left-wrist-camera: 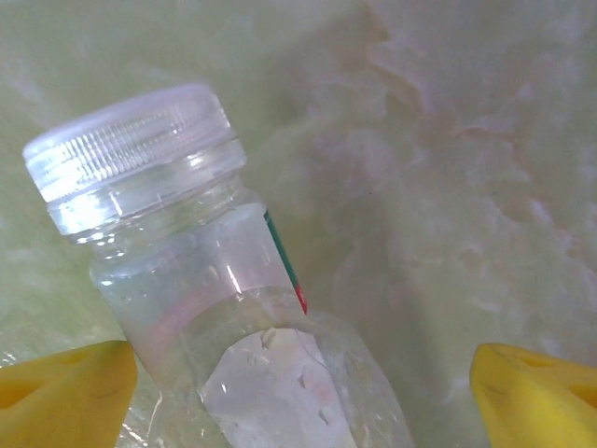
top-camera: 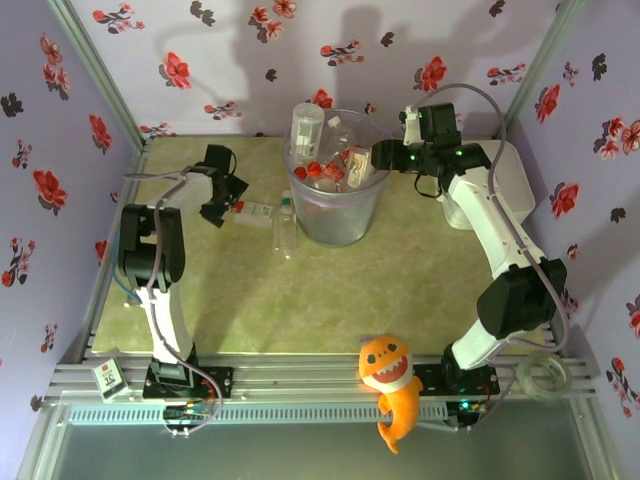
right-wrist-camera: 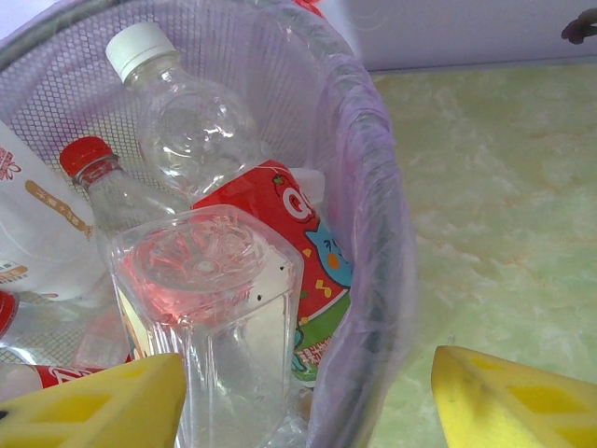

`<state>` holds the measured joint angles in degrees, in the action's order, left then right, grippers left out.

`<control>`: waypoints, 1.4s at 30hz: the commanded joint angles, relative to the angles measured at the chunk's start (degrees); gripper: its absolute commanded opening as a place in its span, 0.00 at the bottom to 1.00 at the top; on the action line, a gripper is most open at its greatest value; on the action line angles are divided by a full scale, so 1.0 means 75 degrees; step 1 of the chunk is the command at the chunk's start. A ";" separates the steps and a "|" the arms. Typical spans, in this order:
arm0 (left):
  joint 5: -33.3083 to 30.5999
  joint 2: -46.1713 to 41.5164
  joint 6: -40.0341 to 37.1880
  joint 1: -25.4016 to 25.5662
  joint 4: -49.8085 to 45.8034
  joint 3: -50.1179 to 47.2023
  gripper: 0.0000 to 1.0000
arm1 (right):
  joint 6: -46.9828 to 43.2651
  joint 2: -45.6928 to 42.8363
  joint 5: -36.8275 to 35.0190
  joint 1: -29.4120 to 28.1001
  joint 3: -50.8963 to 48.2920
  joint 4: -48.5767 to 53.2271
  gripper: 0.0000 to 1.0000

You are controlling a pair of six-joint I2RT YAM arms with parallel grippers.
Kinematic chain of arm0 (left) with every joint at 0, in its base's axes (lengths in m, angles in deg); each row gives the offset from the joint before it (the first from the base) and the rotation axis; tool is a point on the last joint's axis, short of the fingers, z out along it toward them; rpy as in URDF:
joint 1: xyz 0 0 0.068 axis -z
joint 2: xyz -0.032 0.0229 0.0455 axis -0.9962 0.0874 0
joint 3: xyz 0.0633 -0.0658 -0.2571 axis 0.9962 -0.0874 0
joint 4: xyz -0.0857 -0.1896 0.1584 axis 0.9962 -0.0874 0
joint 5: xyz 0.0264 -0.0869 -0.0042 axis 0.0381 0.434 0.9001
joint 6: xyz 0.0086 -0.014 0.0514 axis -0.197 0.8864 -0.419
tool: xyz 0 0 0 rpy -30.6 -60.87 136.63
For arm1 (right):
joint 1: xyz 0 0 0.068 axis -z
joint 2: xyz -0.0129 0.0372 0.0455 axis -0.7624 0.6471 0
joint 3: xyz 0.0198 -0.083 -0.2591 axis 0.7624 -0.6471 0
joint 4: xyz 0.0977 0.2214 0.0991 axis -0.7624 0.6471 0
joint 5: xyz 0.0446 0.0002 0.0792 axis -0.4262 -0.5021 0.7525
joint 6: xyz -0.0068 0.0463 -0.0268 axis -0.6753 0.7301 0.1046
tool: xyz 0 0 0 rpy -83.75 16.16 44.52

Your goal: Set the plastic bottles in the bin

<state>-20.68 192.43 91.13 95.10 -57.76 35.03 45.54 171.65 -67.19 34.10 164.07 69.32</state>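
The bin (top-camera: 335,215) stands mid-table with several plastic bottles (top-camera: 325,165) inside, one poking up above the rim (top-camera: 306,125). Two more bottles lie on the table left of it, a labelled one (top-camera: 257,210) and a clear one (top-camera: 286,228). My left gripper (top-camera: 222,208) is open right beside the labelled bottle. In the left wrist view that bottle (left-wrist-camera: 177,252), clear-capped, lies between the wide-apart yellow fingertips (left-wrist-camera: 70,392), nearer the left one. My right gripper (top-camera: 385,158) is open over the bin's right rim (right-wrist-camera: 373,187), straddling it and an upturned clear bottle (right-wrist-camera: 210,299).
A white lidded box (top-camera: 520,185) stands at the right behind the right arm. An orange plush toy (top-camera: 390,385) and a tape roll (top-camera: 543,375) sit on the front rail. Flowered walls close in the table on three sides.
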 commanded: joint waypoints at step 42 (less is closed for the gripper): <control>-0.0163 -0.3251 -0.1955 -0.0165 -0.0804 0.0120 0.61 | -0.1479 -0.0277 0.0771 -0.0591 0.0864 -0.0114 0.70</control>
<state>-21.42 171.73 86.10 93.24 -58.61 32.18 40.27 170.78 -65.42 32.07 166.08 68.07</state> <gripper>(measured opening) 0.621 0.705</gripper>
